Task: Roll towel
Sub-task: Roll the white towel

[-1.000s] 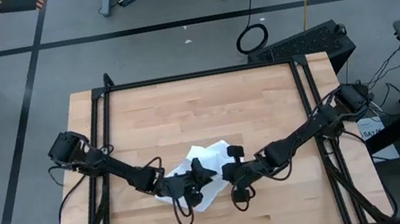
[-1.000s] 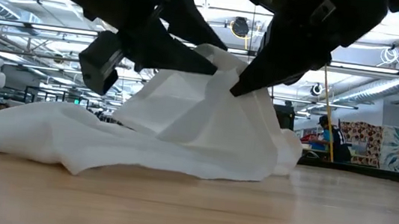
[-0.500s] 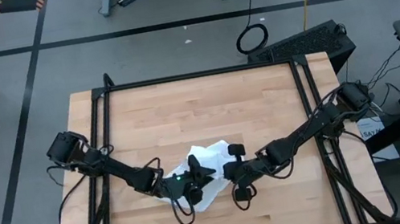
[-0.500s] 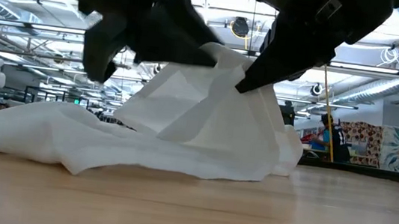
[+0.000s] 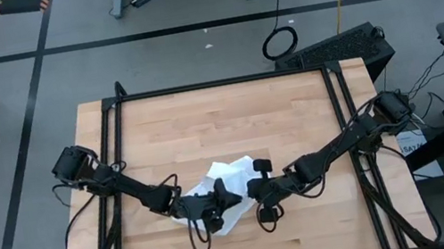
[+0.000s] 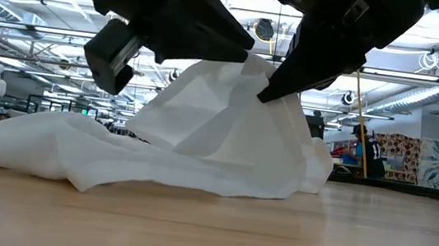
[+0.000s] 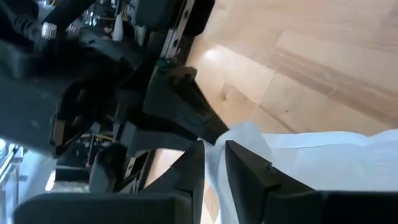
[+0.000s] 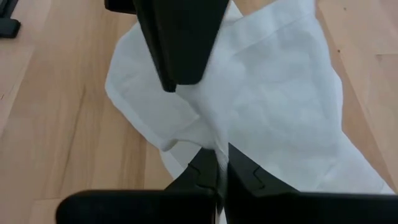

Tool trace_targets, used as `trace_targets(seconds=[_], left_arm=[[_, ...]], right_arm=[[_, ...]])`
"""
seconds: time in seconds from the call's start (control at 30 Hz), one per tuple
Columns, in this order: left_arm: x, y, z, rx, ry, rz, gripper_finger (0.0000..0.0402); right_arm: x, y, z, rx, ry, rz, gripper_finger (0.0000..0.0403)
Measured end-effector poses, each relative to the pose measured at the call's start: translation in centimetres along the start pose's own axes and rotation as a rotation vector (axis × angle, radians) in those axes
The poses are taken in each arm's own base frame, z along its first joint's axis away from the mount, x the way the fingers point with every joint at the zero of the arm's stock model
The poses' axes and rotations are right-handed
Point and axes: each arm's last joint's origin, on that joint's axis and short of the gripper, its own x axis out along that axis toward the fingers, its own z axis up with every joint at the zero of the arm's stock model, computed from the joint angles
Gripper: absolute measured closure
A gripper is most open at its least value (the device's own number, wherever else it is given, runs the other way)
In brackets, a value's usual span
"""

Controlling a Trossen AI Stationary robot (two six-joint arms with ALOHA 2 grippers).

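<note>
The white towel (image 5: 229, 177) lies crumpled on the wooden table (image 5: 203, 119), a little toward the near edge. Its middle is drawn up into a peak (image 6: 242, 72), and its lower folds (image 6: 75, 156) rest on the wood. My left gripper (image 5: 220, 201) and my right gripper (image 5: 250, 194) face each other over the towel's near part. The right one is shut on the cloth at the peak, and the left one is still closing there. In the low view the left fingers (image 6: 213, 35) come from the left and the right fingers (image 6: 291, 73) from the right. My left gripper is closing its two fingers on a raised fold of the towel (image 7: 214, 163), slanting in from the table's left and above. How many layers it has, I cannot tell. The cloth below it slopes down to the table. My right gripper pinches a bunched fold of the towel (image 8: 218, 148) between its two nearly closed fingers, close beside the left gripper's fingers. It comes slanting from the table's right and above. The held cloth stands lifted as a peak, and the rest lies slack on the wood.
A black frame (image 5: 215, 84) runs along the table's far edge and both sides. Bare wood (image 5: 222, 124) lies on the far side of the towel. The two grippers stand very near each other, and the left gripper's finger (image 8: 177, 43) shows close in the right wrist view.
My left gripper has shifted at the towel's peak and now stands slightly higher than a second ago. The right gripper and the towel's lower folds have stayed where they were.
</note>
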Motion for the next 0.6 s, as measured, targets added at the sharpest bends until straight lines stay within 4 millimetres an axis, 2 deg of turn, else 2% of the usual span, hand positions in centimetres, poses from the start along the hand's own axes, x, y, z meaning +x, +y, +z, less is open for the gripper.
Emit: trace_targets(seconds=[0.27,0.6], left_arm=[[0.4,0.3,-0.7,0.043,-0.014,-0.015,0.0352],[0.6,0.7,-1.1,-0.013,-0.038,-0.020,0.0358]], right_arm=[[0.0,0.0,0.0,0.004,-0.001,0.002,0.0403],[0.0,0.0,0.0,-0.018,0.001,0.004,0.0403]])
